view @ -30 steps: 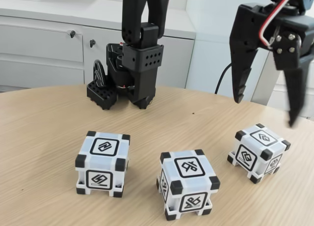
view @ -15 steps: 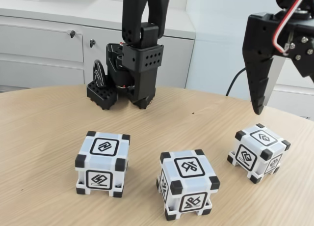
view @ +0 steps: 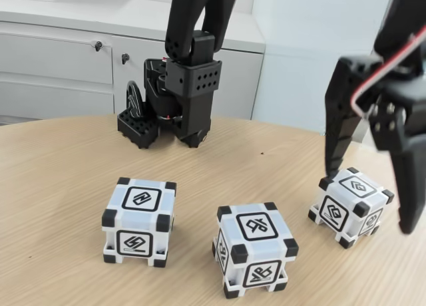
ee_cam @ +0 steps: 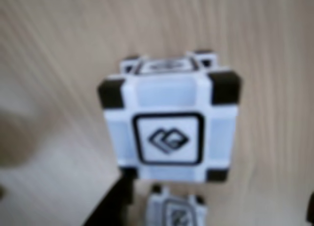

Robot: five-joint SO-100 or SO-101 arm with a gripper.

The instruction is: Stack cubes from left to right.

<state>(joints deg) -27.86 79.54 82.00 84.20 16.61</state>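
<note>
The big round wooden table [view: 60, 159] holds three white plastic cubes with black corners, all apart in a row. The black two-finger gripper [view: 369, 203] hangs spread wide around the right cube [view: 351, 205] (one finger on each side, not touching). The middle cube [view: 255, 249] and left cube [view: 139, 221] sit alone. They look hard, light and smooth, so squeezing flat sides seems best.

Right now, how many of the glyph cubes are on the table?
3, all in the fixed view: the left cube, the middle cube nearest the camera, and the right cube, which sits between the open fingers. None stacked.
</note>
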